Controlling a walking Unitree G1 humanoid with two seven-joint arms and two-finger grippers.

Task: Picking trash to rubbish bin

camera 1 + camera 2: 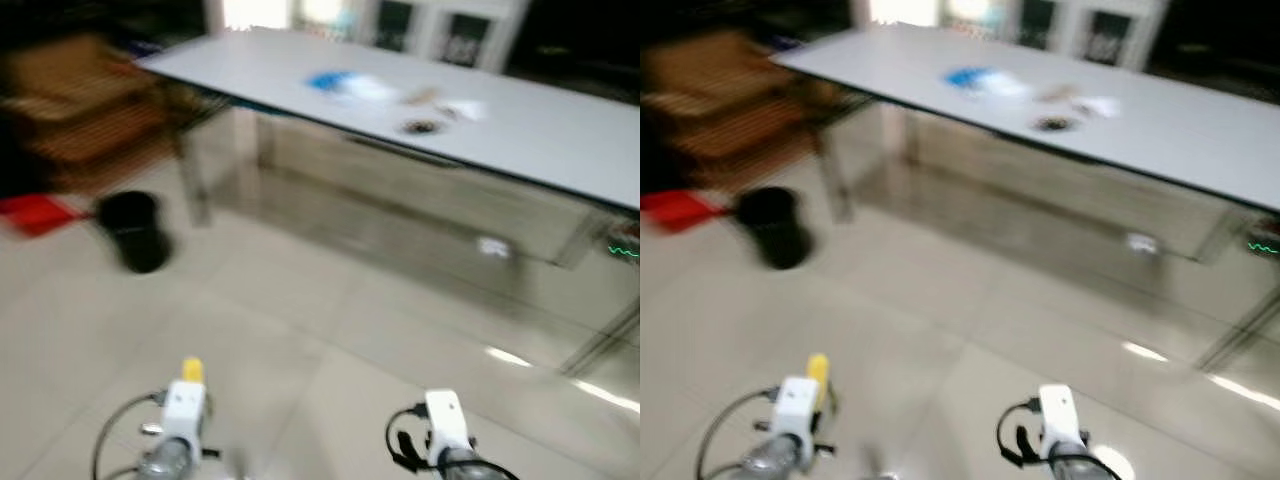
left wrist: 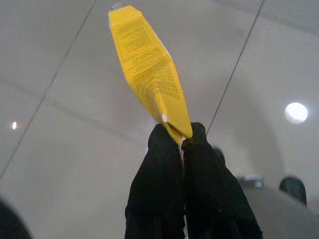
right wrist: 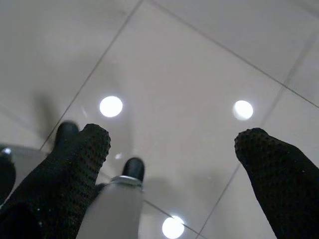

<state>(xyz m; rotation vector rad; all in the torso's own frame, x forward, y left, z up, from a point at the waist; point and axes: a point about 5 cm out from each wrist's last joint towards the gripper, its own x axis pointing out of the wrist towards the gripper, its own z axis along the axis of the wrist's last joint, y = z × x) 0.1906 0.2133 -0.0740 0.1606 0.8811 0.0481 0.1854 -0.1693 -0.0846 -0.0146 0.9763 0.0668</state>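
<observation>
My left gripper (image 2: 178, 133) is shut on one end of a yellow packet (image 2: 149, 74), which sticks out past the fingertips above the tiled floor. The packet's yellow tip (image 1: 192, 370) also peeks over my left wrist at the bottom of the blurred head view. A black rubbish bin (image 1: 135, 230) stands on the floor ahead to the left, near the table's leg. My right gripper (image 3: 174, 135) hangs open over the tiles with nothing between its fingers (image 3: 84, 149).
A long white table (image 1: 540, 130) crosses the view ahead, carrying a blue item (image 1: 330, 82) and small scraps (image 1: 440, 108). A red object (image 1: 35, 213) lies on the floor at far left, brown furniture (image 1: 70, 110) behind it. Pale tiled floor (image 1: 320, 330) lies between me and the bin.
</observation>
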